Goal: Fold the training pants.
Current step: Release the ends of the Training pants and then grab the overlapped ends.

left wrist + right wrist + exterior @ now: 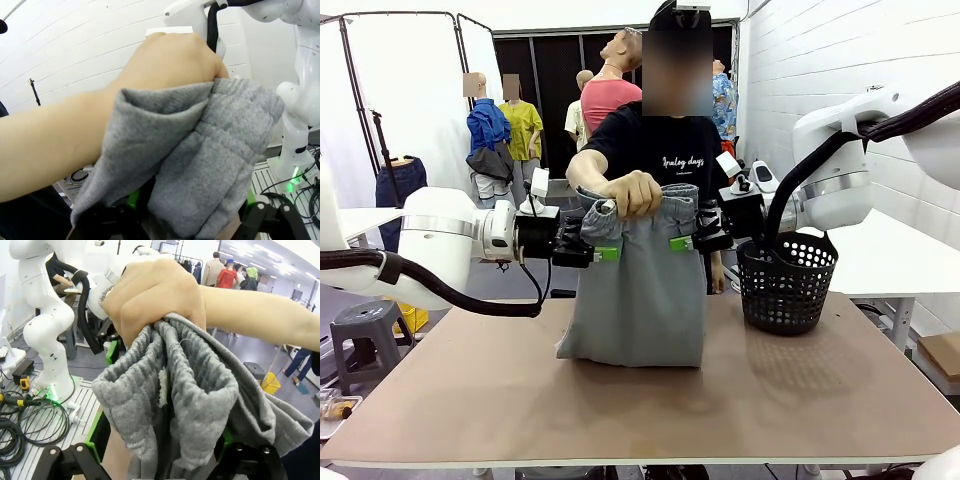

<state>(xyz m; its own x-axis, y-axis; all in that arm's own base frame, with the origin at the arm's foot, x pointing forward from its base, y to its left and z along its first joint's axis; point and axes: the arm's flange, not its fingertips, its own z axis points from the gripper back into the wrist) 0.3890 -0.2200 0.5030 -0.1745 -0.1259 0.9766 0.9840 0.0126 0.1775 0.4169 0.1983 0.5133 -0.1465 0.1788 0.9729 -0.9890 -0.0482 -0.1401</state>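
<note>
The light grey training pants (635, 300) hang folded in half, with the lower fold resting on the table (640, 410). A person's hand (635, 192) bunches the waistband in the middle and holds it up. My left gripper (602, 252) is at the waistband's left edge and my right gripper (688, 241) at its right edge. In the left wrist view the grey cloth (220, 150) droops from the hand (165, 60) between my widely spread green-padded fingers (132, 200). The right wrist view shows the waistband (190, 385) under the hand (150, 290), with that gripper's jaws also spread wide apart.
A black plastic basket (785, 285) stands on the table to the right of the pants, under my right arm. The person stands close behind the table's far edge. A grey stool (365, 325) sits off the table at the left.
</note>
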